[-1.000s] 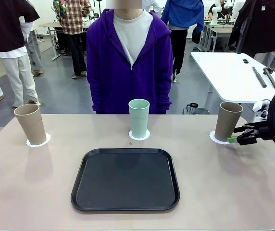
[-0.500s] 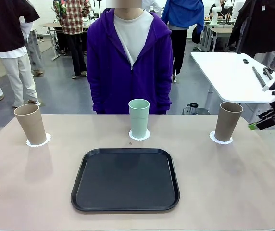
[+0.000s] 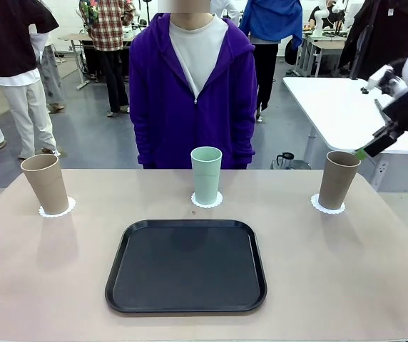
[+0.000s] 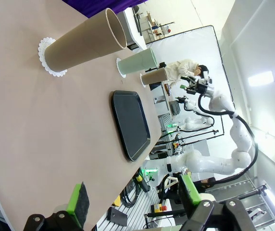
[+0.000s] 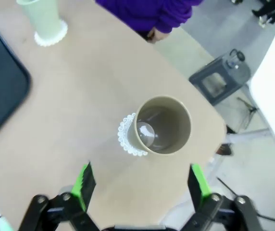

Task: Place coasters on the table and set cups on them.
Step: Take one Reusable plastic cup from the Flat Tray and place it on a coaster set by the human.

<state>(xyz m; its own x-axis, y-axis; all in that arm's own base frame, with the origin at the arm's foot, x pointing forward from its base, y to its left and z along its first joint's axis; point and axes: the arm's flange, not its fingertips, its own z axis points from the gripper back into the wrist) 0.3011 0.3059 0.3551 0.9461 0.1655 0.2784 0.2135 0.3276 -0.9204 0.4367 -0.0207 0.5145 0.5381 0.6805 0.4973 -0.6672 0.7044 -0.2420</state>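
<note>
1. While the person in a purple hoodie (image 3: 193,85) stands at the far side, the table (image 3: 347,271) carries three cups, each upright on its own coaster.
2. At the far left, a beige cup (image 3: 45,184) sits on a coaster (image 3: 57,209).
3. At the far middle, the mint green cup (image 3: 206,174) stands on a coaster (image 3: 207,200), just beyond the black tray (image 3: 186,266).
4. At the far right, another beige cup (image 3: 337,179) stands on its coaster (image 3: 328,206).
5. Seen from the front, the right gripper (image 3: 366,151) hangs in the air above and to the right of that cup, apart from it.
6. From the right wrist, the right gripper (image 5: 141,183) has its fingers spread wide and holds nothing; the beige cup's open mouth lies below it.
7. From the left wrist, the left gripper (image 4: 132,198) also has its fingers wide apart and empty, near the table's edge, well apart from the cups.
</note>
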